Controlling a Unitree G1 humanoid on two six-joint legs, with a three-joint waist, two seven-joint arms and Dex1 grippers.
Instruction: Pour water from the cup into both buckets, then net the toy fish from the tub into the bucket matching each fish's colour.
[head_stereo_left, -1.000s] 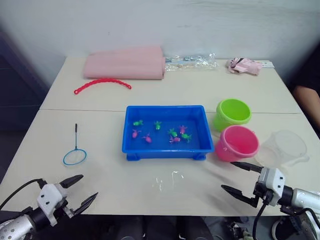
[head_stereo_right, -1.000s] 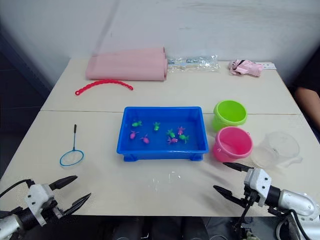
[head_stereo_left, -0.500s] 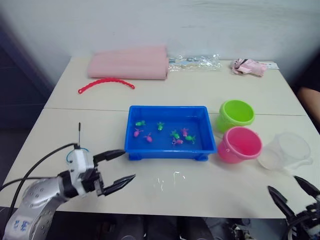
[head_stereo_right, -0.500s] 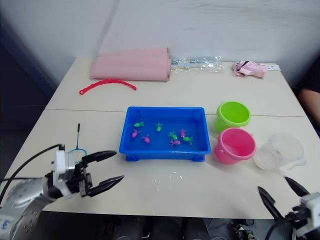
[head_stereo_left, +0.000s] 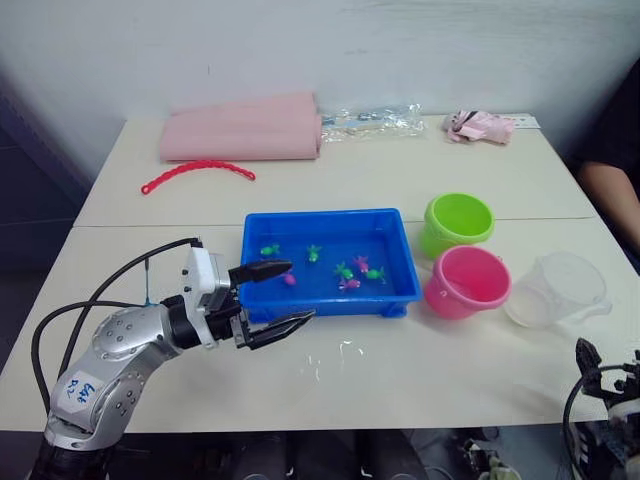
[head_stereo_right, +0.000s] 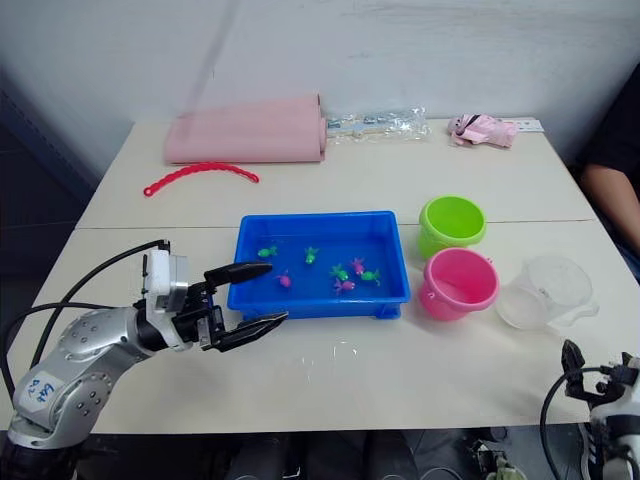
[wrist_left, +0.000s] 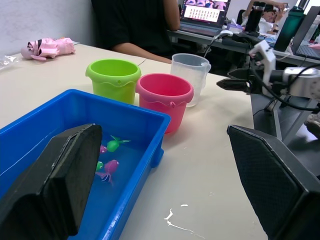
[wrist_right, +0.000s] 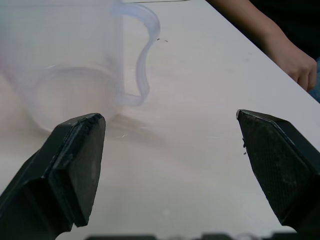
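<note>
Left gripper (head_stereo_left: 274, 296) jaws spread at the blue tub's (head_stereo_left: 325, 298) near left corner, right gripper (wrist_right: 170, 165) jaws spread facing the clear cup (wrist_right: 75, 70), both empty.

Pink roll (head_stereo_left: 243, 127) behind red beaded strip (head_stereo_left: 196, 173).

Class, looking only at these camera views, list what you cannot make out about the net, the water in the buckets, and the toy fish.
- Net: left arm hides its hoop in the eye views; just the handle shows.
- Pink bucket and green bucket: water level unreadable in any view.
- Toy fish: too small for an exact count; the left gripper crosses the tub.
</note>
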